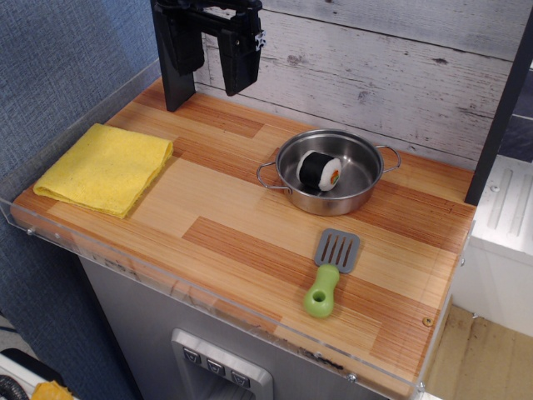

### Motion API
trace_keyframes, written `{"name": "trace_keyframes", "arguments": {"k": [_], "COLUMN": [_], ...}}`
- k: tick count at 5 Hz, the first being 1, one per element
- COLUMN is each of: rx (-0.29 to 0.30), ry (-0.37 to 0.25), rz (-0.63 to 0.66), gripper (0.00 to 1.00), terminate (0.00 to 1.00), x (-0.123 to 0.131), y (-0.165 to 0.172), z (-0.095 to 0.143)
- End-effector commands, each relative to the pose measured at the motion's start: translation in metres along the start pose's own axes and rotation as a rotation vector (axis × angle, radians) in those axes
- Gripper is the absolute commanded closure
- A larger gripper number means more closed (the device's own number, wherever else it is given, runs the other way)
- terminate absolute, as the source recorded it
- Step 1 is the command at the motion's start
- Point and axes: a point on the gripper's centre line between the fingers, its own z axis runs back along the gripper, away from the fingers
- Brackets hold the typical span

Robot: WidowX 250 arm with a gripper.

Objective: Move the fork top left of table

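Note:
The fork [328,272] lies flat on the wood-plank table [225,217] near the front right, its grey slotted head pointing toward the back and its lime-green handle toward the front edge. My gripper [211,58] hangs at the top left of the view, above the table's back left corner, far from the fork. Its two black fingers [239,60] point down with a gap between them and hold nothing.
A steel pan [328,172] with a toy sushi roll [319,171] in it stands just behind the fork. A folded yellow cloth [107,167] lies at the left side. A clear acrylic rim [166,279] runs along the front and left edges.

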Motion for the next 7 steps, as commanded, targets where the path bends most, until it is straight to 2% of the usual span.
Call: {"name": "trace_keyframes", "arguments": {"k": [1,2,4,6,7], "rx": [0.000,-0.008,0.016,0.066,0.097], "ry": [0.000,-0.008,-0.025,-0.025,-0.069], "rz": [0.000,-0.028,-0.042,0.040,0.076], "gripper": [0.00,0.00,0.00,0.00,0.00], "terminate": [0.00,0.00,0.00,0.00,0.00], "x": [0.000,0.001,-0.010,-0.033,-0.035], "y": [0.000,-0.021,-0.064,-0.079,-0.088], "z": [0.000,-0.005,-0.012,-0.043,-0.053]}}
